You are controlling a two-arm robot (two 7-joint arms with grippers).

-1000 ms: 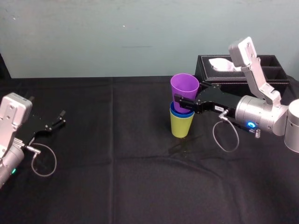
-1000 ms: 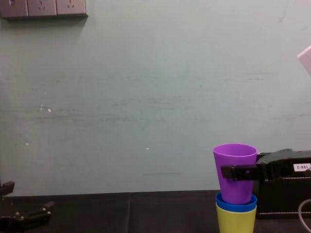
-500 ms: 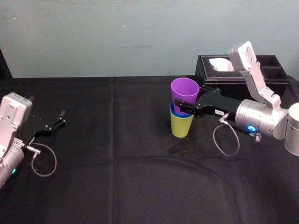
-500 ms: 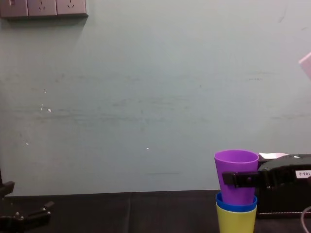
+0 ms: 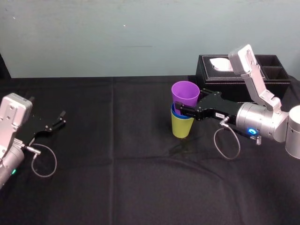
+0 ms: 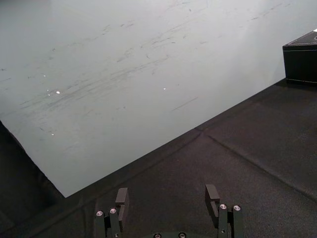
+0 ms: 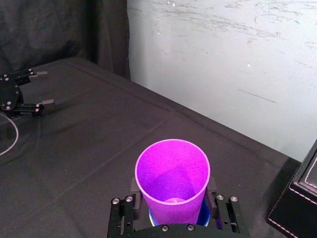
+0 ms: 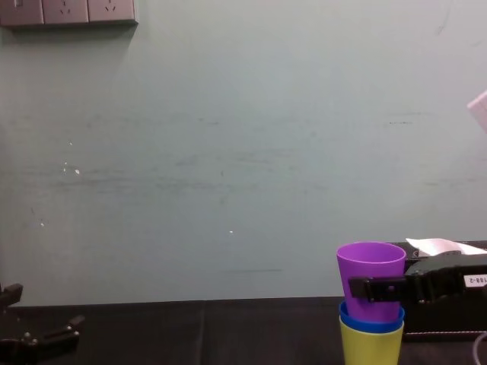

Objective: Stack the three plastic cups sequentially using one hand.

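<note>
**Desk:** Set the scene.

**Me:** A table [image 5: 117, 187] draped in black cloth, pushed up against a plain pale grey-green wall [image 5: 93, 37] with a row of white sockets [image 8: 68, 11] high on it. At the table's back right stands a rectangular black tissue box [image 5: 262, 70] with a white tissue showing on top.

**Desk:** And the cups?

**Me:** They stand in one upright stack on the cloth, just off the tissue box's left end and a little nearer me. A smooth, tapered yellow-green plastic cup [image 5: 182, 126] sits at the bottom. A blue plastic cup [image 5: 174, 112] is nested in it, with little more than its rim showing. A purple plastic cup [image 5: 185, 91] is on top, mouth up, sitting part-way into the blue one.

**Desk:** Where is your pincer in this?

**Me:** My right pincer [image 5: 182, 108], black with slim fingers on a light grey arm, reaches leftward across the front of the tissue box. It pinches the purple plastic cup low on its wall, one finger on each side, just above the blue rim. My left pincer [image 5: 61, 118] is parked low over the cloth, far to the left of the tissue box, with its fingers spread.

**Desk:** What's the count?

**Me:** Three cups, one of each colour, all in the one stack. One tissue box. Two pincers, with only the right one on a cup.
</note>
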